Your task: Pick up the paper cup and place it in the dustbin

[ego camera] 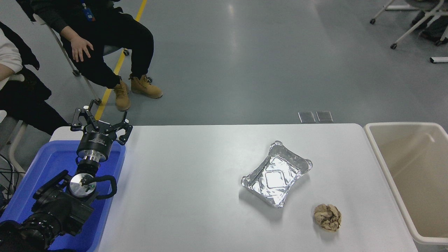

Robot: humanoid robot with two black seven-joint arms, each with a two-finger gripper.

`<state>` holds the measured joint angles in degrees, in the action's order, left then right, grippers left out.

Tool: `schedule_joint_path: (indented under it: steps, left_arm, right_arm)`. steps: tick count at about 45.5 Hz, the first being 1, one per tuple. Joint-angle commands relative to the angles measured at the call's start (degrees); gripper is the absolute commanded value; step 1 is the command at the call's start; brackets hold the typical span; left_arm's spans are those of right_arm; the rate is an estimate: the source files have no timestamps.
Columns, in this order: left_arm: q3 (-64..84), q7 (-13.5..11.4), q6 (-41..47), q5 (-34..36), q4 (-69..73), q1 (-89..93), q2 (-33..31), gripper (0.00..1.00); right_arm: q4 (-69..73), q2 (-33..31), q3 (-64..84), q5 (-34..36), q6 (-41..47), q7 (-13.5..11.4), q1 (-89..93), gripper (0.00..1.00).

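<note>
**Cup and right arm out of frame; left arm parked over blue bin**

Nearest us, at the desk's near-left corner, we saw the left arm parked above the blue bin (42,168), its left gripper (100,123) held with fingers spread wide, holding nothing. Toward the near-right corner a crumpled brown paper ball (327,217) lay on the white table (182,196). Just beyond it, toward the middle of the right half, sat a foil tray (276,174), lying askew and apart from the ball. Against the desk's right edge stood the dustbin (383,164), beige, its visible inside bare. We could find neither the paper cup nor the right gripper anywhere in view. Past the far-left corner, a person (101,38) sat in dark clothes and tan boots.
</note>
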<state>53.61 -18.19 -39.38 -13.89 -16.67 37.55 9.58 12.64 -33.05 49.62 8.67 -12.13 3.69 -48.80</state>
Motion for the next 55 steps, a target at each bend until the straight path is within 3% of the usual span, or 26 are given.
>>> schedule_joint_path:
  steps: [1, 25, 26, 28, 30, 33, 36, 55]
  left_arm:
    - [0.0, 0.0, 0.0, 0.0, 0.0, 0.0, 0.0, 0.99]
    - [0.0, 0.0, 0.0, 0.0, 0.0, 0.0, 0.0, 0.99]
    - [0.0, 0.0, 0.0, 0.0, 0.1, 0.1, 0.0, 0.99]
    - [0.0, 0.0, 0.0, 0.0, 0.0, 0.0, 0.0, 0.99]
    - [0.0, 0.0, 0.0, 0.0, 0.0, 0.0, 0.0, 0.99]
    - [0.0, 0.0, 0.0, 0.0, 0.1, 0.0, 0.0, 0.99]
    - [0.0, 0.0, 0.0, 0.0, 0.1, 0.0, 0.0, 0.99]
    - [0.0, 0.0, 0.0, 0.0, 0.1, 0.0, 0.0, 0.99]
  right_arm:
    - [-1.4, 3.3, -7.2, 0.4, -3.8, 0.0, 8.7, 0.00]
    - [-1.2, 7.3, -11.6, 0.0, -3.6, 0.0, 11.7, 0.00]
    - [-1.3, 7.3, -11.6, 0.1, -3.7, -0.1, 11.7, 0.07]
    - [-1.3, 7.3, -11.6, 0.1, -3.7, 0.0, 11.7, 0.38]
    - [-1.3, 7.2, -11.6, 0.1, -3.8, 0.0, 11.7, 0.62]
    - [-1.3, 7.1, -11.6, 0.1, -3.7, 0.0, 11.7, 0.82]
    - [-1.2, 7.0, -11.6, 0.1, -3.6, 0.0, 11.6, 0.95]
    - [-0.2, 6.4, -16.6, 0.0, -2.5, 0.0, 9.3, 1.00]
